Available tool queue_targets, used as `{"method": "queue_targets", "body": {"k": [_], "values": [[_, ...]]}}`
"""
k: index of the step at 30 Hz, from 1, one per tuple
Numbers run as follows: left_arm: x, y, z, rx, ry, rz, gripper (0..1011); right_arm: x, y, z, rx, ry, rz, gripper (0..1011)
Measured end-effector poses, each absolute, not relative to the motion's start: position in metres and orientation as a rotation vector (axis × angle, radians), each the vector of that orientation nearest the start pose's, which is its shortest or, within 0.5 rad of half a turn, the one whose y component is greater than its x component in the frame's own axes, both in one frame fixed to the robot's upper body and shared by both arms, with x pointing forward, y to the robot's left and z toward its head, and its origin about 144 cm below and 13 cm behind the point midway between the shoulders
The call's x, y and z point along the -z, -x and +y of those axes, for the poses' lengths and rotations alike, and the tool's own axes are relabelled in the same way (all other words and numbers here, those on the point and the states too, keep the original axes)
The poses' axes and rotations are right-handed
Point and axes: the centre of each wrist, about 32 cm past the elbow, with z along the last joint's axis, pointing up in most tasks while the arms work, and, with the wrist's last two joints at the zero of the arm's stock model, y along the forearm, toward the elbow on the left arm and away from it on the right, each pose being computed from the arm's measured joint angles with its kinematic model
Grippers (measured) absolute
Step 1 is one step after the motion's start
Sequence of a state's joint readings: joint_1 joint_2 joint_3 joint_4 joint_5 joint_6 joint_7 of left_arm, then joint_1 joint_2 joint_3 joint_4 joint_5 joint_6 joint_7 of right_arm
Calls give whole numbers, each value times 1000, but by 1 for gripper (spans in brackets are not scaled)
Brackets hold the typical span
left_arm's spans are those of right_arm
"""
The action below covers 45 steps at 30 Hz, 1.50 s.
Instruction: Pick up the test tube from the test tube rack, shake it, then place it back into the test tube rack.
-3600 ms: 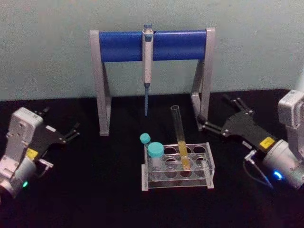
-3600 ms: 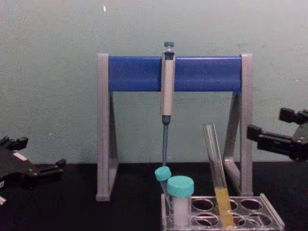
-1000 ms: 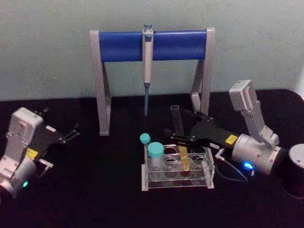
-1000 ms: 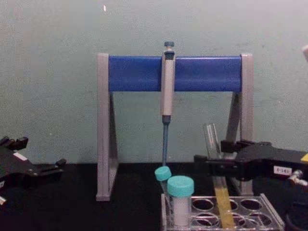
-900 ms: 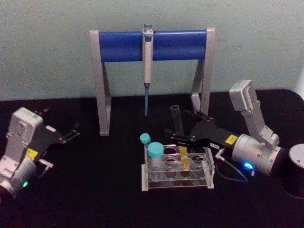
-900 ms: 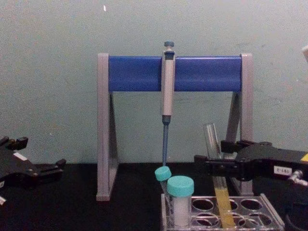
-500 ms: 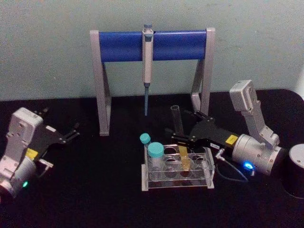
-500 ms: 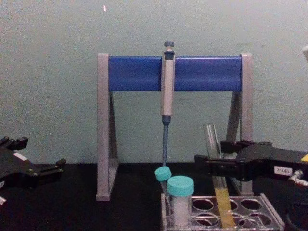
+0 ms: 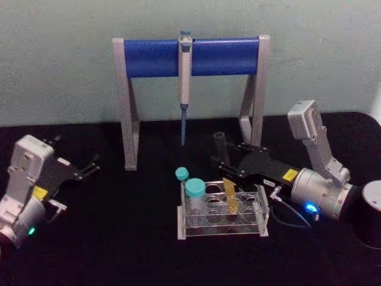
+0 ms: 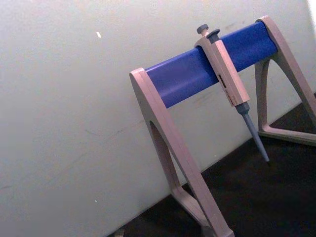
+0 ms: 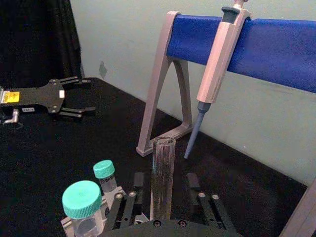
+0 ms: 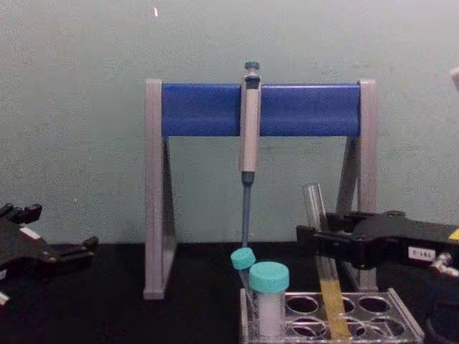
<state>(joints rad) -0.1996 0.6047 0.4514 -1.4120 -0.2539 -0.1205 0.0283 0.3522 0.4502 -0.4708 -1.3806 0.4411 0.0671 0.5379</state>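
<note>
The test tube [image 9: 221, 149] stands tilted in a back hole of the test tube rack [image 9: 221, 229], with yellow liquid in its lower part. My right gripper [image 9: 226, 153] reaches in from the right and straddles the tube's middle, above the rack. The right wrist view shows the tube [image 11: 163, 173] between the fingers [image 11: 138, 183] with a narrow gap on each side, so the right gripper [image 11: 165, 180] is open. From the chest, the tube [image 12: 313, 208] rises past the right gripper [image 12: 319, 229] over the rack [image 12: 401, 322]. My left gripper [image 9: 77, 154] rests open at the far left.
Two teal-capped vials [image 9: 194, 189] stand in the rack's left holes. Behind the rack is a grey-and-blue pipette stand [image 9: 149, 56] with a pipette [image 9: 185, 71] hanging from its bar. The stand's right leg [image 9: 253, 119] is just behind the right gripper. The tabletop is black.
The right arm swung in from the right and put its fingers around the tube. In the last half second the fingers drew closer to it. The tube and left arm stayed put.
</note>
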Motion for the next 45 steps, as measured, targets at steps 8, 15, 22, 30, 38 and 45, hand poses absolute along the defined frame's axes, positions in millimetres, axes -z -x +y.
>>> {"method": "queue_targets", "body": {"k": [8,15,22,30,38,45], "values": [[-1140,-489,310,-1248,-304,-285,1001,-1176,-533,-253,708,153,16,304],[-1140,-489,310,-1248,-304,-285,1001,-1176,-533,-252,707,153,17,229],[-1140,-489,310,-1248,-304,-285,1001,-1176,-533,-252,707,153,17,229],[-1140,-489,310,-1248,-304,-285,1002,-1176,-533,-253,708,153,17,229],[-1140,-489,310,-1248,-305,-285,1001,-1178,-532,-253,702,151,4,229],[-1140,-489,310,-1248,-304,-285,1001,-1183,-529,-252,694,137,-17,229]]}}
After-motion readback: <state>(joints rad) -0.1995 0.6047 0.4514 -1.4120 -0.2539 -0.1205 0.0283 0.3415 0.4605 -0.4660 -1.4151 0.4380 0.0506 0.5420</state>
